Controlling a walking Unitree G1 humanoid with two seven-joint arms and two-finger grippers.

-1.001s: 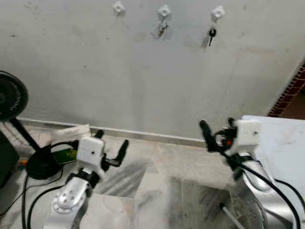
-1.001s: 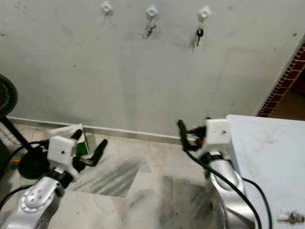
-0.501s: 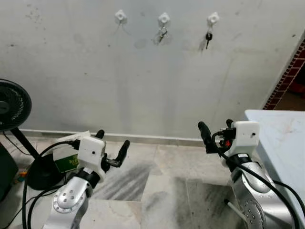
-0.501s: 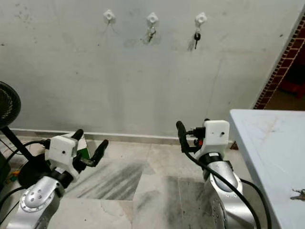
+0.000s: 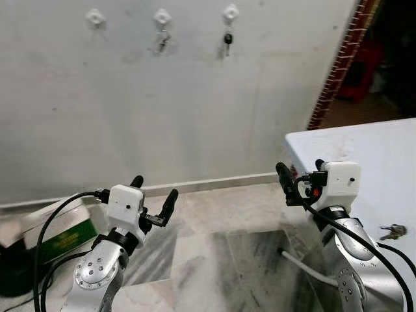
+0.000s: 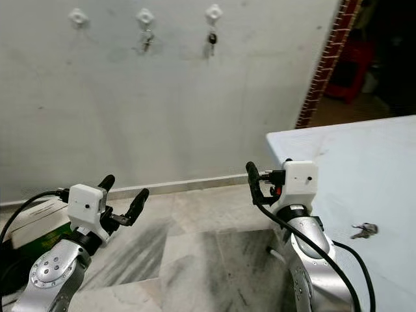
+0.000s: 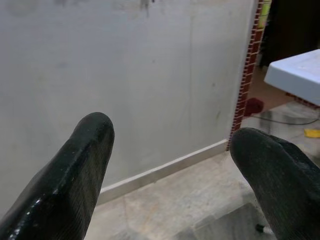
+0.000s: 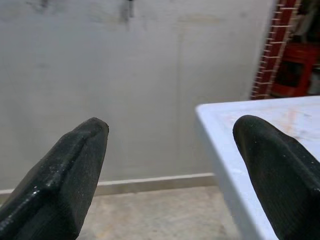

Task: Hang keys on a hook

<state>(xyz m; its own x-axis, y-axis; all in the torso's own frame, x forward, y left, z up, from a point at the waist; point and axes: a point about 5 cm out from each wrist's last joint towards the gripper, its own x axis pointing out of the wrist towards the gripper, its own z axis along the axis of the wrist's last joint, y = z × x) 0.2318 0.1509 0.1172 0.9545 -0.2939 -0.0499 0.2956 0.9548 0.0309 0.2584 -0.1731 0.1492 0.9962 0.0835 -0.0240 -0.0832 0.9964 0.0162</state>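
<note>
A small bunch of keys [image 5: 392, 229] lies on the white table [image 5: 364, 140] at my right, near its front edge. Three white hooks are on the grey wall: the left hook [image 5: 95, 17] is bare, the middle hook [image 5: 162, 16] carries a key bunch [image 5: 162, 42], and the right hook [image 5: 230, 12] carries a black-headed key [image 5: 227, 39]. My left gripper [image 5: 154, 192] is open and empty, held well above the floor. My right gripper [image 5: 301, 172] is open and empty, raised beside the table's left edge, short of the loose keys. The wrist views look between spread fingers [image 7: 80, 165] [image 8: 70, 170] at the wall.
A green and white box [image 5: 58, 227] lies on the floor at the left, by a black fan base [image 5: 10, 273]. A red brick edge [image 5: 338, 65] ends the wall at the right, with a dark opening beyond. Marble floor [image 5: 221, 253] lies between my arms.
The camera has swung to the right: the hooks slid left in the picture, and more of the table came into view. Both grippers keep the same open pose.
</note>
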